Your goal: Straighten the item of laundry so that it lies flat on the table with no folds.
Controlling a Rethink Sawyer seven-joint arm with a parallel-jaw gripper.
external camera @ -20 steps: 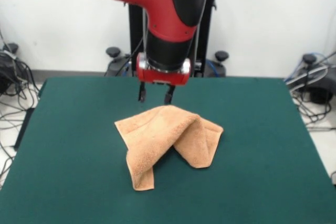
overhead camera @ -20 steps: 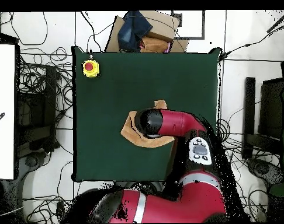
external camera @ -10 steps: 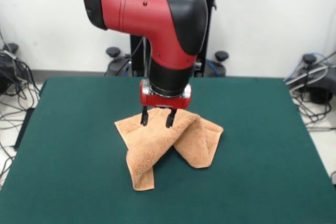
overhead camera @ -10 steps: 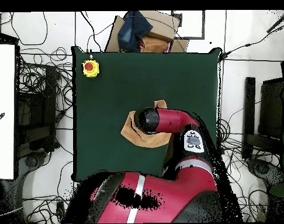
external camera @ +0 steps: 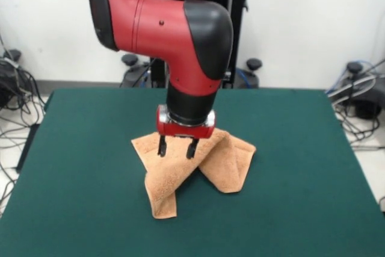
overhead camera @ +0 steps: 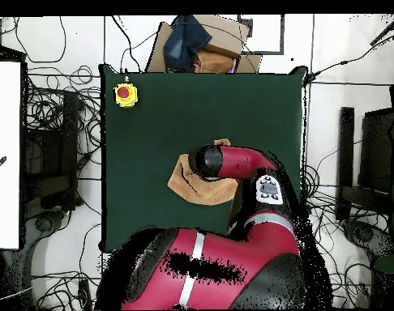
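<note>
Peach towel [external camera: 191, 164] crumpled mid-counter [external camera: 84, 148], folded over itself in a peaked, crossed heap. Hand [external camera: 175, 148] lowered onto its top fold, fingers parted, gripping nothing yet. Flattening barely begun; all folds remaining.

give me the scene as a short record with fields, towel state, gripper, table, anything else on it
towel: peach-orange towel, crumpled, two flaps folded over each other, not flat
gripper: gripper open, fingers pointing down at the towel's raised fold, nothing held
table: dark green table, towel near its middle
other item: yellow box with red button at one table corner, overhead view
task status: folds not yet straightened
</note>
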